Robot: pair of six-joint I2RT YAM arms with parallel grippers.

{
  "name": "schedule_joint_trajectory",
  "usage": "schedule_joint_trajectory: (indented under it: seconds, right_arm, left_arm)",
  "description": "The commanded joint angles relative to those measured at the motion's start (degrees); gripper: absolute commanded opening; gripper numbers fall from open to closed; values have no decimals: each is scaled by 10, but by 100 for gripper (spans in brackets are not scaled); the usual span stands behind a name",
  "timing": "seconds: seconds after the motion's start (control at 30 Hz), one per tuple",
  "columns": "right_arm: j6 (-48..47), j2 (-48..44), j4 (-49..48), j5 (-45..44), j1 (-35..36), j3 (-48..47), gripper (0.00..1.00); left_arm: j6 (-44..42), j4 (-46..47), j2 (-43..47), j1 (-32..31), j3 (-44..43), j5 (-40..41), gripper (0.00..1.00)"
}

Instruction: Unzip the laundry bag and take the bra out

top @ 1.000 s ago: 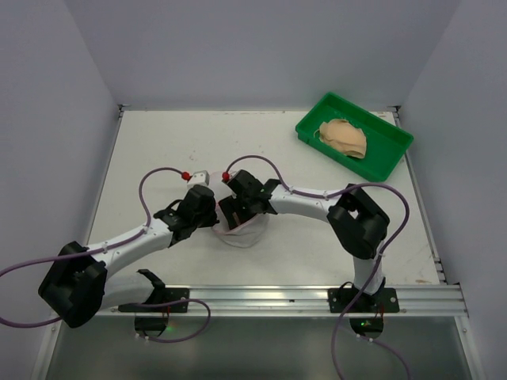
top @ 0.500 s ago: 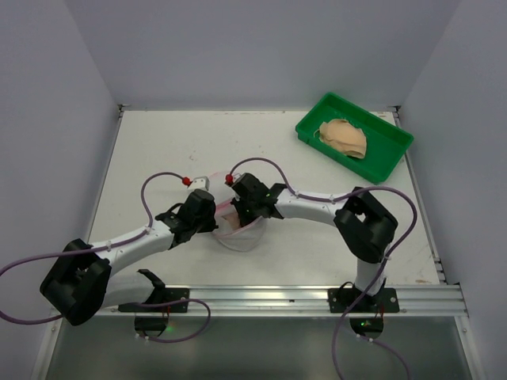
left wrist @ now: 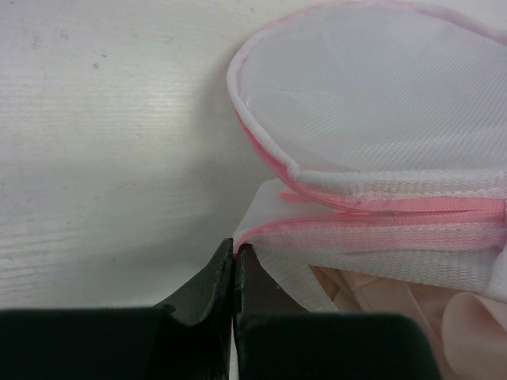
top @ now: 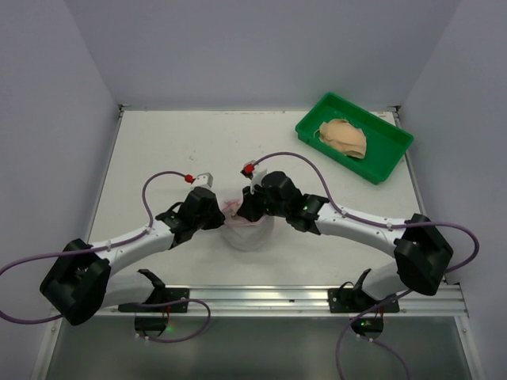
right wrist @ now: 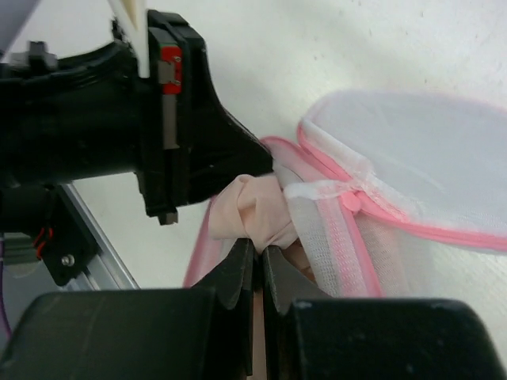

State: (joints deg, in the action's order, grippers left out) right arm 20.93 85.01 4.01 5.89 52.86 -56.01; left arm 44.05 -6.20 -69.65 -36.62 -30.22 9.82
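Extracting bra (right wrist: 255, 207) | right gripper (right wrist: 257, 257) jaws clenched on it | left gripper (left wrist: 235, 252) jaws pinching bag (left wrist: 380, 103) rim at 9 o'clock | advice: lift slowly, rim anchored.

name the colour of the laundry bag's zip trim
Pink zip trim, clearest in left wrist view.

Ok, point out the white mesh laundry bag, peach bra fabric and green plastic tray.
white mesh laundry bag (left wrist: 380, 103), left wrist view, mesh panel.
peach bra fabric (right wrist: 257, 207), right wrist view, fold.
green plastic tray (top: 386, 148), top external view, bare floor.
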Motion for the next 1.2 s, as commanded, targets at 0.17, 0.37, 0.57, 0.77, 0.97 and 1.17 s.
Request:
schedule_joint_trajectory:
  seconds: [0.17, 0.37, 0.57, 0.77, 0.97, 1.17]
  right_arm:
    - [10, -113, -238, -4, -7, 39, 0]
    - [31, -129, -280, 10, -28, 5, 0]
    - [36, -187, -297, -10, -77, 20, 0]
    - [39, -221, -284, 8, -117, 38, 0]
    - [90, -184, -305, 73, -117, -1, 0]
    - [127, -85, -275, 156, -107, -83, 0]
  left_arm:
    - [-5, 1, 3, 4, 4, -24, 0]
    - [5, 6, 5, 1, 15, -32, 0]
    - [15, -5, 13, 2, 27, -25, 0]
    - [4, -12, 31, 2, 21, -6, 1]
    - [9, 16, 5, -1, 7, -45, 8]
    - [5, 0, 21, -4, -74, -59, 22]
